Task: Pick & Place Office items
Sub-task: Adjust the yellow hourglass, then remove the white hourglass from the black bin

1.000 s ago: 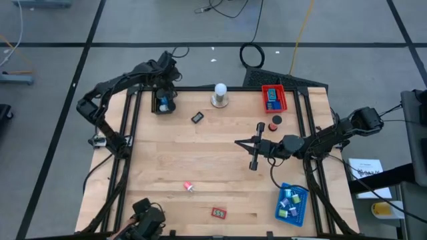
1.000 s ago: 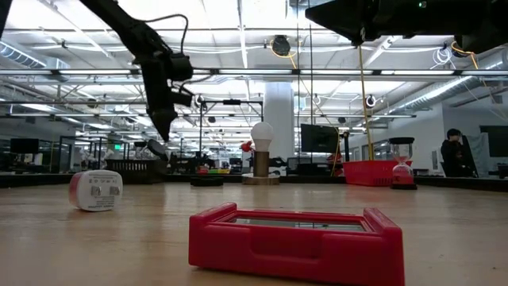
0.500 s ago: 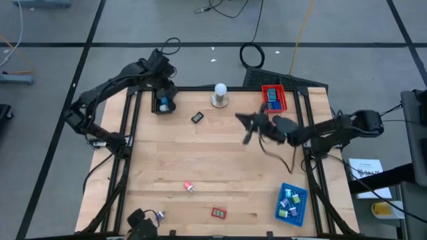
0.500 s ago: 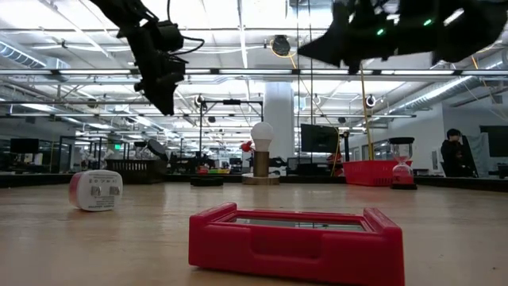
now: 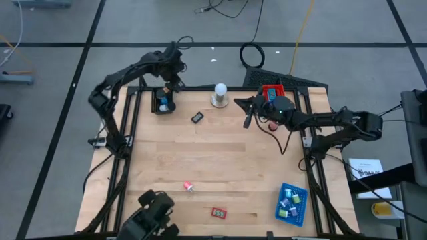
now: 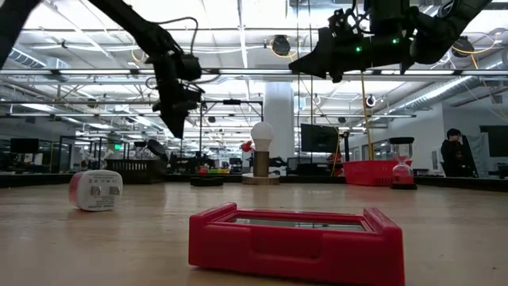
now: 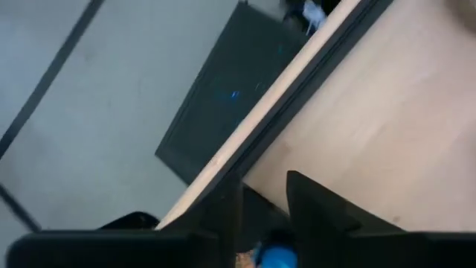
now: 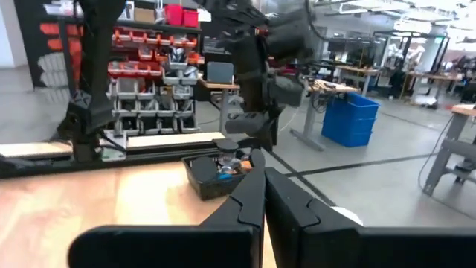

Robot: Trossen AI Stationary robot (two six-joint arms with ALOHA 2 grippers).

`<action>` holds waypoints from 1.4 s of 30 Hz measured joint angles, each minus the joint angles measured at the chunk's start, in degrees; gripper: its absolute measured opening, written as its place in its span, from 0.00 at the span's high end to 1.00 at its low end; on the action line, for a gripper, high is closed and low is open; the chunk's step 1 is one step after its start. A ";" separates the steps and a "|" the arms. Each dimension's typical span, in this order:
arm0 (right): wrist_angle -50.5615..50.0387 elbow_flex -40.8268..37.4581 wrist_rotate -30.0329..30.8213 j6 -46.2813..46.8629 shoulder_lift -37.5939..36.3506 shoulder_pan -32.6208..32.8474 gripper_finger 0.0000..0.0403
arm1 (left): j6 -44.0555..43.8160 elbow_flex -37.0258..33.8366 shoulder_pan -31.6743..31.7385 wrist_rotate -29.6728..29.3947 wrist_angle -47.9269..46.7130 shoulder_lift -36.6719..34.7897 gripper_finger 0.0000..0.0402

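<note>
Left gripper (image 5: 168,85), fingers slightly parted, empty, hovers above black tray (image 5: 163,104); right gripper (image 5: 247,117), closed, has swung toward bulb (image 5: 219,94).

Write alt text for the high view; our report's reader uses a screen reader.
Overhead, the left gripper hangs above the black tray at the wooden table's far left corner, while the shut right gripper hangs near the red tray. A blue tray and a few small office items lie on the table.

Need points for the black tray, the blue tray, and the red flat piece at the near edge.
black tray (image 5: 163,105), high view, on its rim.
blue tray (image 5: 299,212), high view, on its right wall.
red flat piece (image 5: 219,213), high view, on its middle.
</note>
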 joint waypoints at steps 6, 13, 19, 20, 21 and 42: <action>-0.39 0.04 -3.26 -1.45 -1.60 -3.17 1.00 | 0.95 5.15 1.25 -2.45 -6.94 6.28 0.82; 0.53 0.04 -5.10 -2.90 -1.84 -5.28 1.00 | 0.83 5.21 1.15 -5.35 -8.50 6.57 0.93; 0.85 0.04 -7.98 -1.64 -1.84 -6.34 1.00 | 0.84 5.22 1.22 -5.00 -5.67 6.57 0.99; 0.85 0.04 -9.06 -1.39 -1.84 -6.46 1.00 | 0.84 5.24 1.37 -4.91 -5.26 6.57 0.99; 0.83 0.04 -10.02 -1.10 -1.84 -6.52 1.00 | 0.84 5.24 1.51 -4.78 -5.26 6.57 0.99; 0.83 0.04 -10.85 -0.45 -1.81 -6.54 1.00 | -7.09 3.62 -13.15 -5.01 -19.78 -9.20 0.91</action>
